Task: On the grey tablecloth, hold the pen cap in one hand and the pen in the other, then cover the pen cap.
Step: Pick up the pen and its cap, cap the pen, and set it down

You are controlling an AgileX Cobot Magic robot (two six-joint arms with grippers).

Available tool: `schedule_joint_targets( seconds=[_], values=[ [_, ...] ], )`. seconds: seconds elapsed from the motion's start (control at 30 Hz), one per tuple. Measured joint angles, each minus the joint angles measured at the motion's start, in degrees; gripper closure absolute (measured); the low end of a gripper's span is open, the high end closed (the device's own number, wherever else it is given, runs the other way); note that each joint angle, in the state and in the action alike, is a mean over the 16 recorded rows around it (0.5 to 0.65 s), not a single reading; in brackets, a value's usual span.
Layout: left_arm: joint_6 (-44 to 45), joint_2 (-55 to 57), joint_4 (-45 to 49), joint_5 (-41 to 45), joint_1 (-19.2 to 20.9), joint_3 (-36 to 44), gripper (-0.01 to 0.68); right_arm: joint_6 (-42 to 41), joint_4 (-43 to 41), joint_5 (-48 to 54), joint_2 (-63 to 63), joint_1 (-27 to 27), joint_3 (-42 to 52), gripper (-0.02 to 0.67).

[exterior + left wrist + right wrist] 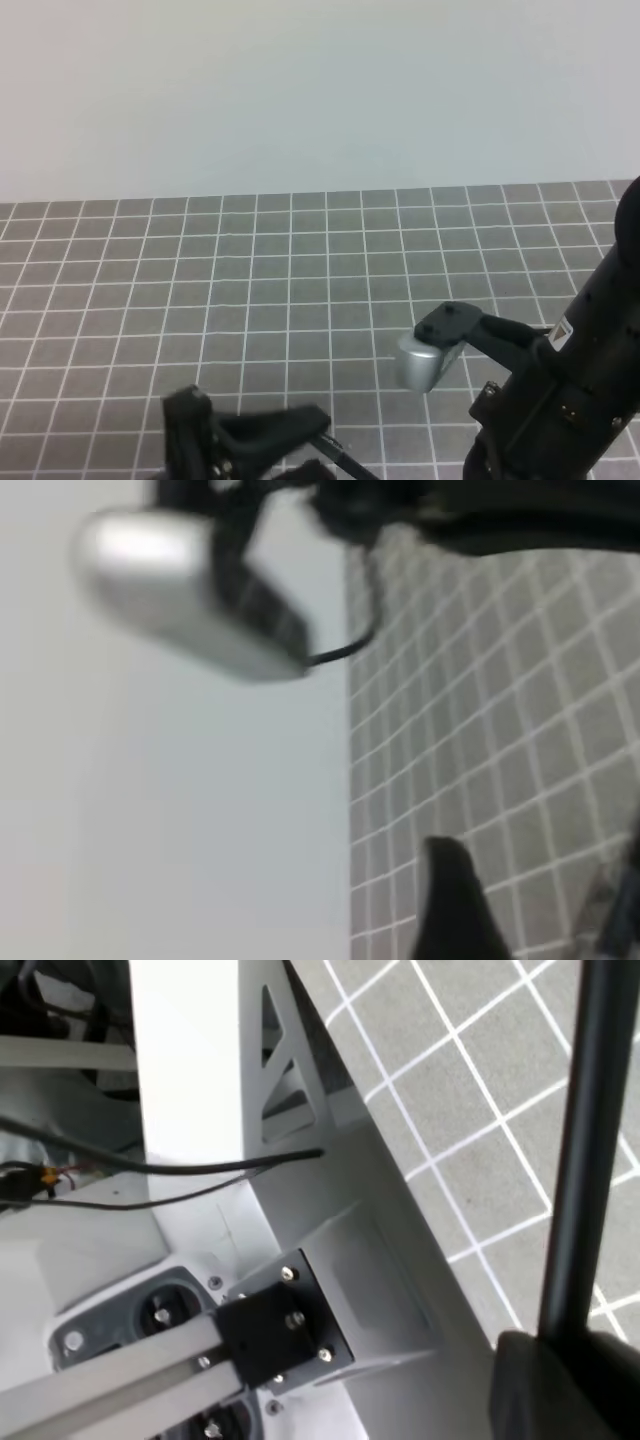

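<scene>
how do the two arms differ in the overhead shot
The left arm shows only a small black part at the bottom edge; the right arm looms large from the right edge. The right arm carries a silver camera in plain sight; none shows on the left arm. Both are black, above the grey tablecloth.

The grey tablecloth lies open ahead of me. My right arm crowds the near right corner, its wrist camera jutting inward.
</scene>
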Motion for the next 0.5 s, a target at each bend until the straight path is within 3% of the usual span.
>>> schedule_joint_targets(
  seconds=[0.13,0.23,0.5],
  values=[
    [1.5,0.0,-7.9,-2.9,-0.1,0.0,0.347,1.4,-1.6,-1.7,0.0,0.0,-0.1,0.652],
    [2.8,0.0,-15.8,-5.7,-0.1,-0.1,0.376,3.9,-4.0,-4.9,0.0,-0.1,-0.1,0.652],
    [12.2,0.0,-44.5,-10.3,-0.1,-3.3,0.558,17.5,-13.1,-20.0,0.8,-1.0,0.0,0.652]
  ],
)
